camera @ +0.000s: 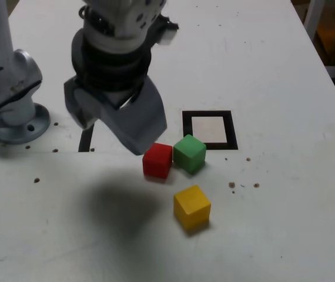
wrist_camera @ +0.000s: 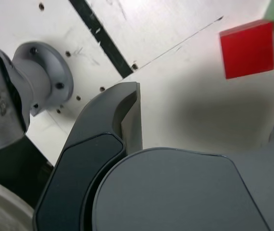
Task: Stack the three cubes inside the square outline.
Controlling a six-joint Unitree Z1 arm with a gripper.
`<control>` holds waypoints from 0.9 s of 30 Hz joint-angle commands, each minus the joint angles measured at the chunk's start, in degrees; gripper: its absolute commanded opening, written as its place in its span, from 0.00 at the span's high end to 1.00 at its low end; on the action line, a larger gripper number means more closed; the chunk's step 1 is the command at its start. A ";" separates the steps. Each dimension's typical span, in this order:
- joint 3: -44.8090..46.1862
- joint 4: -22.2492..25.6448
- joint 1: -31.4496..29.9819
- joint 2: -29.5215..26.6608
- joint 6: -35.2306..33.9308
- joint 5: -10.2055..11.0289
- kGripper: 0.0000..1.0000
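Gripper point(camera: 117, 126) hovering above table point(camera: 285, 70), jaws spread wide, holding nothing. 3 cubes sitting loose, none stacked: red cube point(camera: 157, 160) touching green cube point(camera: 190, 153), both lying just in front of square outline point(camera: 210, 129); yellow cube point(camera: 191, 207) resting apart, nearer camera. Outline standing vacant. Wrist view showing red cube point(wrist_camera: 247, 49) beyond open jaws. Cubes appearing rigid, light, smooth-faced, likely non-fragile. Best hold: 2 opposite flat side faces, centred; red-green contact limiting finger access on that side.
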 commanded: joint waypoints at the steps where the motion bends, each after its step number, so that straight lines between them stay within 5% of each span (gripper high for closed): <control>1: -0.24 0.37 -1.05 -0.03 0.51 0.44 0.01; 10: 5.64 -5.12 -2.25 1.62 2.05 1.62 0.01; 19: 8.63 -14.48 -0.60 6.32 4.37 -1.85 0.01; 27: 8.09 -15.31 0.26 8.79 4.99 -0.88 0.02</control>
